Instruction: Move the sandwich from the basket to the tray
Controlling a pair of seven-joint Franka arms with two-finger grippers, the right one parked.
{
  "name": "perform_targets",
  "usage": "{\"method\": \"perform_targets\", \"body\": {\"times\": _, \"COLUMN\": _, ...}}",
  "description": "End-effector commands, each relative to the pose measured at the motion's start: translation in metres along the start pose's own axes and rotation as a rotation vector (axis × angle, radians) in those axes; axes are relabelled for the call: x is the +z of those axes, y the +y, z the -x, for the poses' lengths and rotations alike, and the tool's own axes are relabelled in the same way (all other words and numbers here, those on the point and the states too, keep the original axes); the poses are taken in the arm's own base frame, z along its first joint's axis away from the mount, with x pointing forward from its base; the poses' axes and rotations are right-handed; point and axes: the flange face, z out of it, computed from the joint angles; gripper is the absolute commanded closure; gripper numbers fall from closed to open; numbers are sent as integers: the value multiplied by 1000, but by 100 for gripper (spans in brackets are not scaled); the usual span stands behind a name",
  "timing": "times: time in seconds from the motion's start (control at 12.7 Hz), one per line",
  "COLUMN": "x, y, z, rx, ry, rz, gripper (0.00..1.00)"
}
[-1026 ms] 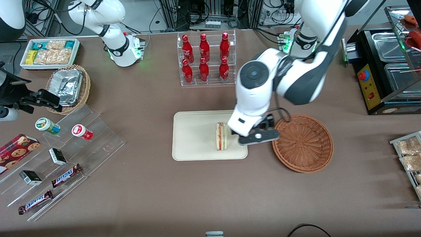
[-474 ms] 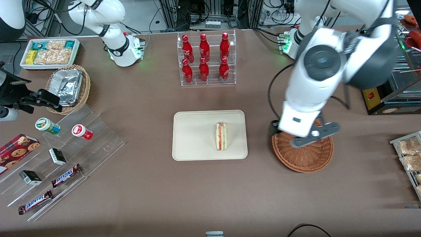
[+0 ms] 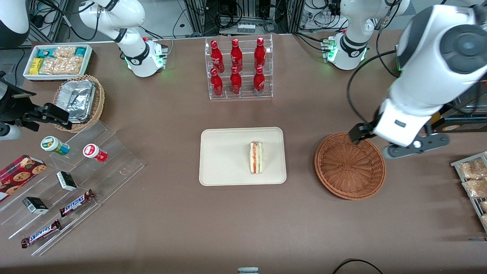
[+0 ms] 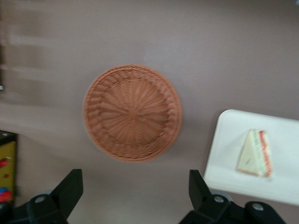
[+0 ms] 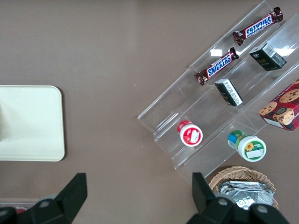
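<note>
The sandwich [image 3: 256,158] [image 4: 254,153], a pale wedge with red and green filling, stands on the cream tray [image 3: 224,160] [image 4: 224,154] near the tray's basket-side edge. The round reddish-brown basket [image 3: 350,165] [image 4: 132,112] beside the tray has nothing in it. My left gripper [image 3: 374,135] [image 4: 134,179] hangs high above the table at the basket's rim, toward the working arm's end. It is open, its fingers [image 4: 70,186] wide apart with nothing between them. A corner of the tray [image 5: 32,121] also shows in the right wrist view.
A clear rack of red bottles [image 3: 237,68] stands farther from the front camera than the tray. Toward the parked arm's end are an acrylic stand with snacks [image 3: 68,179], a foil-tray basket [image 3: 78,101] and a white bin [image 3: 57,61]. Bagged snacks [image 3: 473,179] lie toward the working arm's end.
My left gripper has swung from beside the sandwich on the tray, across the basket, toward the working arm's end, and has risen. The sandwich stays on the tray.
</note>
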Motion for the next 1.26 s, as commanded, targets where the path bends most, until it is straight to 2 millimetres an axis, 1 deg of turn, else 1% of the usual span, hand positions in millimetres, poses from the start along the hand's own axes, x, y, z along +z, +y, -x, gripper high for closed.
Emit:
{"method": "perform_targets", "body": {"times": 0.0, "x": -1, "y": -28, "z": 22, "rx": 89, "ry": -28, "rz": -18, "gripper": 0}}
{"method": "perform_targets", "body": {"times": 0.16, "x": 3, "y": -40, "z": 33, "rx": 129, "ry": -40, "rz": -17, "gripper": 0}}
{"method": "perform_targets", "body": {"times": 0.24, "x": 5, "y": -48, "z": 35, "rx": 127, "ry": -43, "rz": -22, "gripper": 0}}
{"method": "perform_targets", "body": {"times": 0.32, "x": 6, "y": -54, "z": 41, "rx": 135, "ry": -51, "rz": -12, "gripper": 0}}
{"method": "perform_targets", "body": {"times": 0.47, "x": 21, "y": -65, "z": 49, "rx": 170, "ry": -54, "rz": -18, "gripper": 0}}
{"method": "perform_targets", "body": {"times": 0.63, "x": 37, "y": -70, "z": 60, "rx": 161, "ry": -45, "rz": -29, "gripper": 0}}
{"method": "perform_targets", "body": {"times": 0.71, "x": 41, "y": -66, "z": 64, "rx": 168, "ry": -53, "rz": -32, "gripper": 0}}
{"method": "perform_targets", "body": {"times": 0.79, "x": 47, "y": -71, "z": 64, "rx": 157, "ry": -66, "rz": -33, "gripper": 0}}
{"method": "perform_targets", "body": {"times": 0.95, "x": 49, "y": -81, "z": 63, "rx": 138, "ry": -69, "rz": -17, "gripper": 0}}
{"method": "perform_targets", "body": {"times": 1.18, "x": 52, "y": -88, "z": 52, "rx": 114, "ry": -44, "rz": 25, "gripper": 0}}
